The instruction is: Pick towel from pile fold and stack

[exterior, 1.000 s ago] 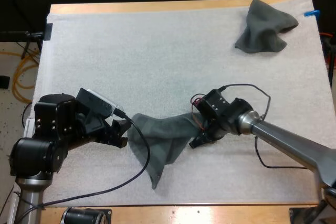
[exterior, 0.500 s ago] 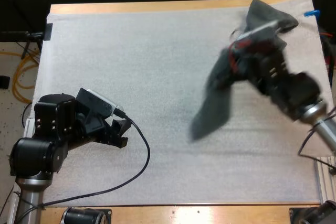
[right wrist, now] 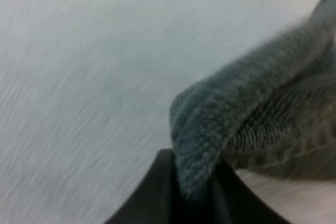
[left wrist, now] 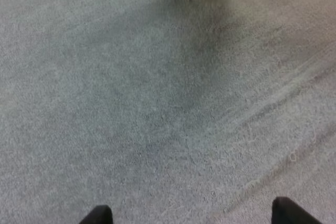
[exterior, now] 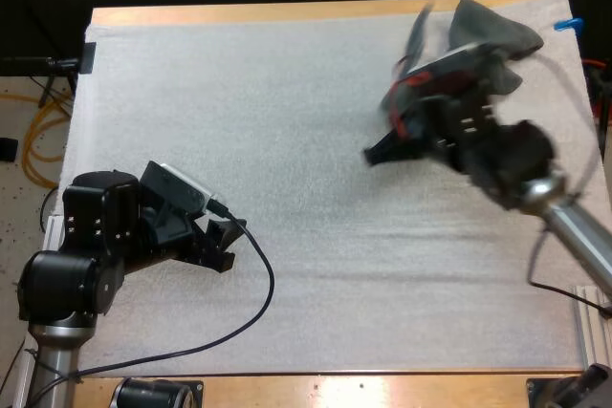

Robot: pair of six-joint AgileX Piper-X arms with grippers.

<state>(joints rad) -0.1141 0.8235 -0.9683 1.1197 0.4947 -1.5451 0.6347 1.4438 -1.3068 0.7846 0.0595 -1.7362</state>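
Once swung from four to two o'clock beside the crumpled grey-green pile (exterior: pixel 499 33), keeps the dark grey-green cloth towel (right wrist: pixel 236 119) pinched in right gripper (exterior: pixel 382 152); left gripper (exterior: pixel 225 244) spread, empty, at eight o'clock; fold likely abandoned.

The mat (exterior: pixel 287 93) covers nearly all of the desk (exterior: pixel 316 12), whose edge shows along the upper and lower sides of the frame. The left pincer (exterior: pixel 220 244) is at the lower left, well over the mat, its fingers (left wrist: pixel 100 214) standing apart above the mat. The right pincer (exterior: pixel 381 151) is at the upper right, above the mat, and its arm runs back to the right edge. A towel (right wrist: pixel 252 108) is caught between that pincer's fingers. Behind and to the right of it, in the mat's upper right corner, lies a crumpled towel (exterior: pixel 499 31). The two pincers are well apart, with mat between them.
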